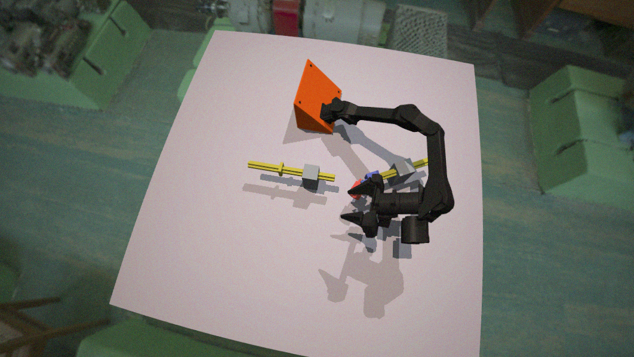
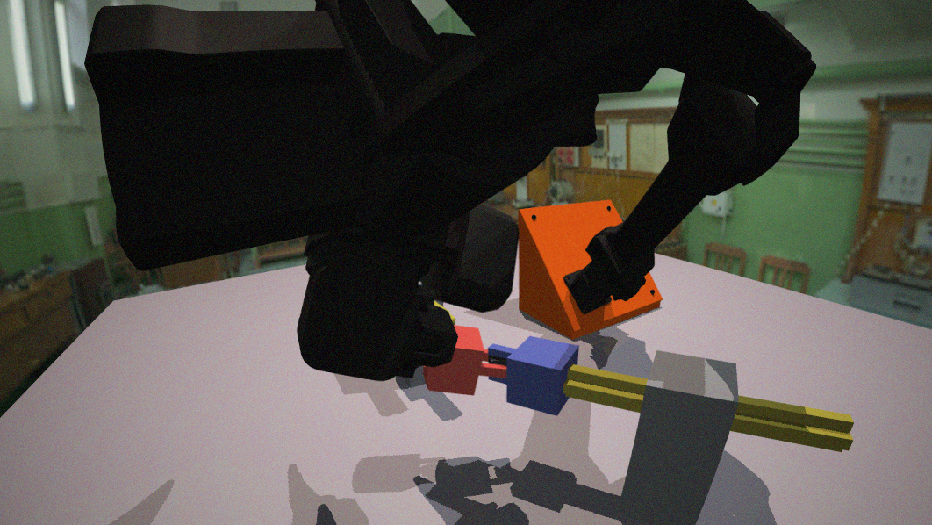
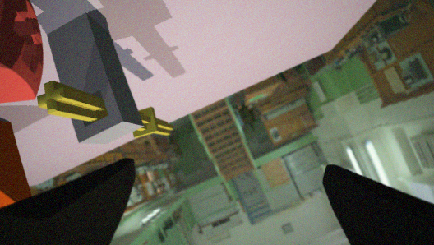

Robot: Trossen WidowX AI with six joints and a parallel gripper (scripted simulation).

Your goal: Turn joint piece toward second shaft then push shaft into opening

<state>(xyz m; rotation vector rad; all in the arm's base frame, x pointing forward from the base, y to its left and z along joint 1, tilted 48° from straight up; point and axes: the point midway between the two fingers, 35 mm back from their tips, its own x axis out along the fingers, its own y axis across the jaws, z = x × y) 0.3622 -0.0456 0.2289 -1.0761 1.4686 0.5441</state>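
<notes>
Fingers [image 1: 354, 217] [image 2: 433, 335] wide open near red piece [image 1: 356, 182] [image 2: 468, 355] [image 3: 16, 86]

Joint piece [image 2: 467, 360] [image 3: 18, 62] between two blocks [image 1: 403, 170] [image 2: 684, 423] [image 1: 310, 175] [image 3: 86, 70], near claw [image 1: 357, 205]

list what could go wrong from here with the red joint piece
The open gripper has one finger overlapping the red joint piece in the top view, so it might knock the piece rather than straddle it.
The piece hangs off the blue block on hinges, so a bump could swing its opening further off the sliding shaft.
</notes>
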